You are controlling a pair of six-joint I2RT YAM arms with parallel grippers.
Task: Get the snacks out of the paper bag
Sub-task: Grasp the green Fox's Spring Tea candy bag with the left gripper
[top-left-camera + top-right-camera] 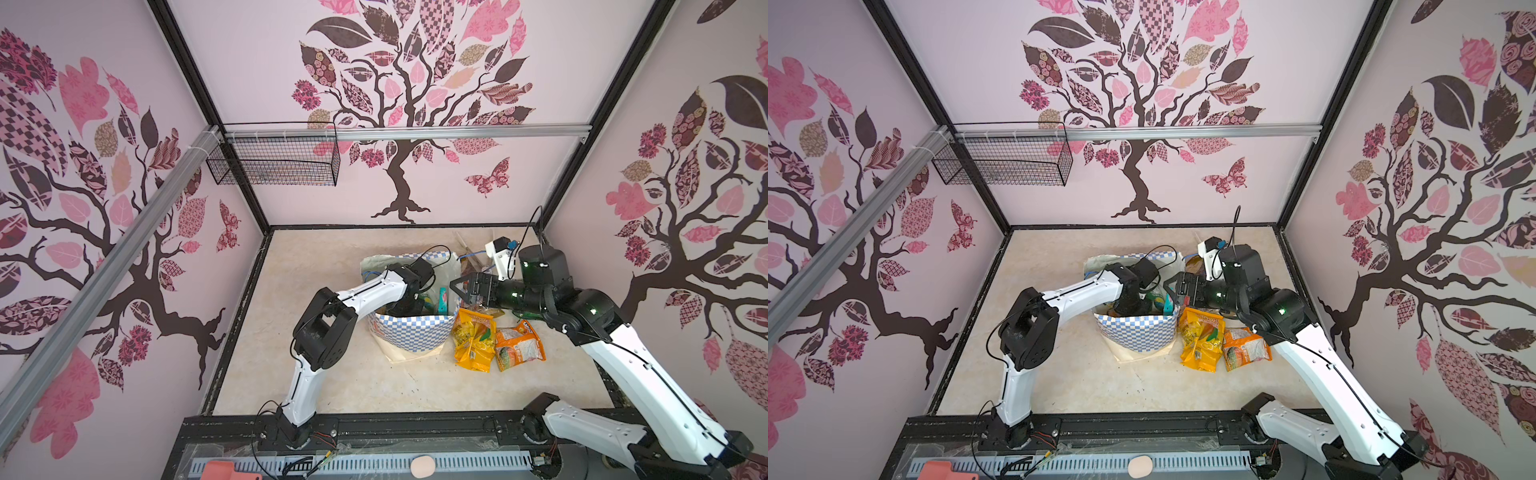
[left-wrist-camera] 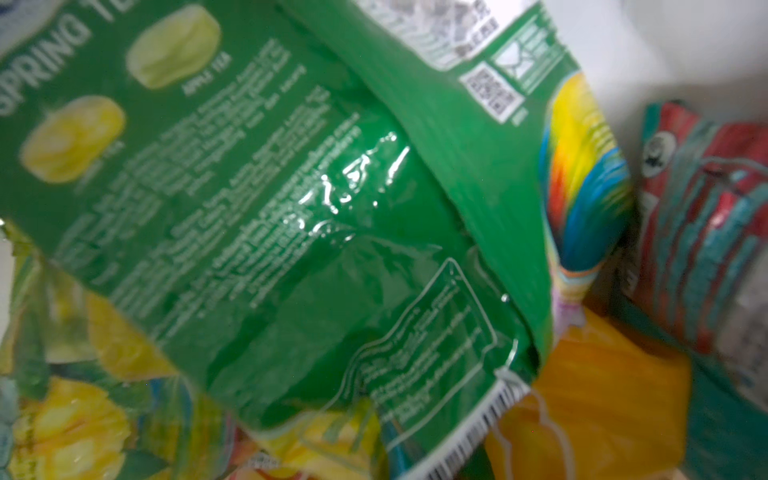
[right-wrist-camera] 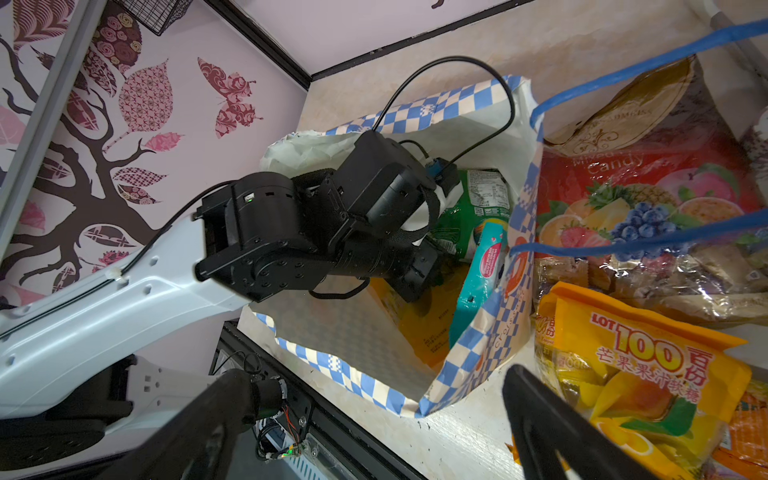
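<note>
The paper bag [image 1: 411, 332] stands open on the table [image 1: 332, 374], partly emptied: a red packet [image 3: 623, 178], yellow packet [image 1: 473, 340] and orange packet [image 1: 519, 345] lie just beside it, while a green packet [image 2: 291, 208], teal packet [image 3: 478, 282] and others sit inside. The left gripper [image 3: 417, 274], jaws together, is down among them, its hold unconfirmed. The right gripper [image 1: 459, 289] hangs spread wide beside the rim.

L tool [image 3: 417, 280] shut, R tool [image 1: 459, 291] wide open.
</note>
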